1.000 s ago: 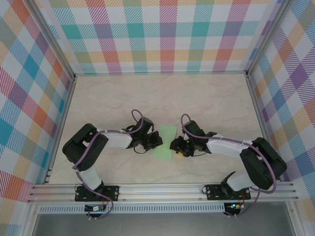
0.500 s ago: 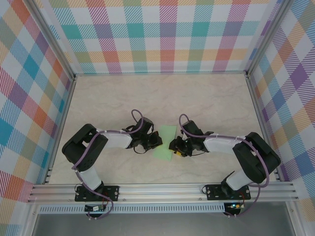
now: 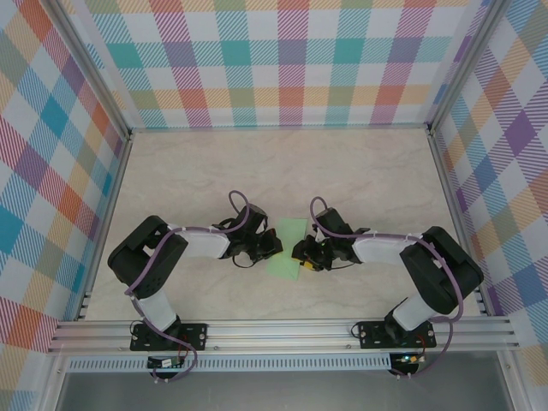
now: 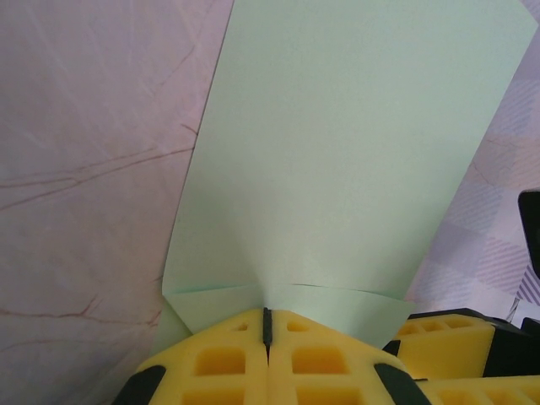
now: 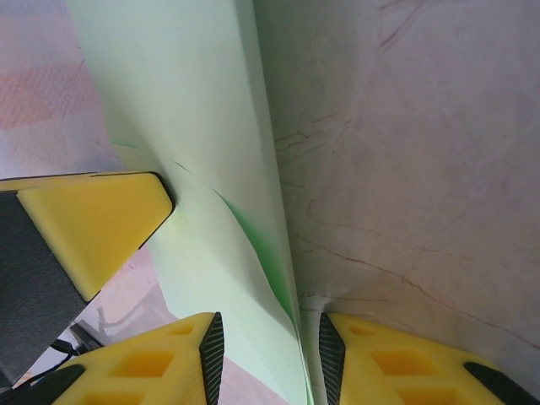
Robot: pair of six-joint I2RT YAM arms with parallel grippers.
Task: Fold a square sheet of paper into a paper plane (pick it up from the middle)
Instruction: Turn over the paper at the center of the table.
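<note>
A square sheet of paper (image 3: 289, 234), pale green and seen as a long slanted strip, lies on the marbled table (image 3: 360, 171) at the centre of the frame. It is flanked by 2 grippers: the left gripper (image 3: 274, 246) is placed at its left edge and the right gripper (image 3: 300, 254) at its lower right edge. The left jaws are shut and the right jaws are partly open. Checked walls (image 3: 282, 60) are seen on 3 sides.

Mint-green paper (image 4: 337, 152), yellow left tool pads (image 4: 224, 363) (black-trimmed), pastel plaid walls (image 3: 282, 60)
</note>
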